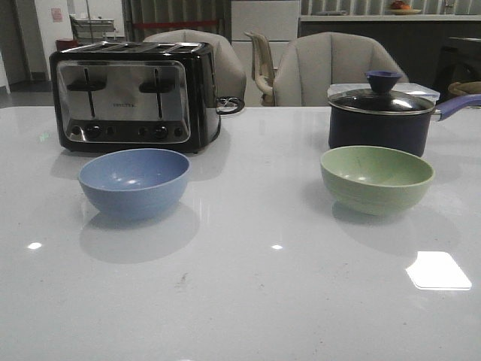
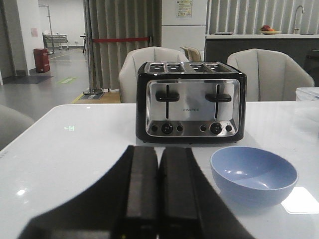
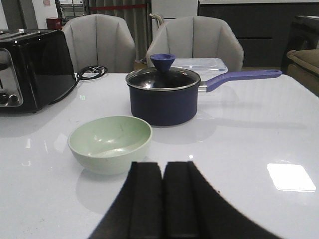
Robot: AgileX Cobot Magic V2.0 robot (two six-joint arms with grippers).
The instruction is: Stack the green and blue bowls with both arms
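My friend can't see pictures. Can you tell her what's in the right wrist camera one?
A pale green bowl sits empty on a white table, just ahead of the right gripper, whose dark fingers are closed together. Behind the bowl stands a dark lidded saucepan, with a black toaster off to one side.

Grey padded chairs point(image 1: 331, 68), bright room, perhaps curtains point(image 2: 119, 40)
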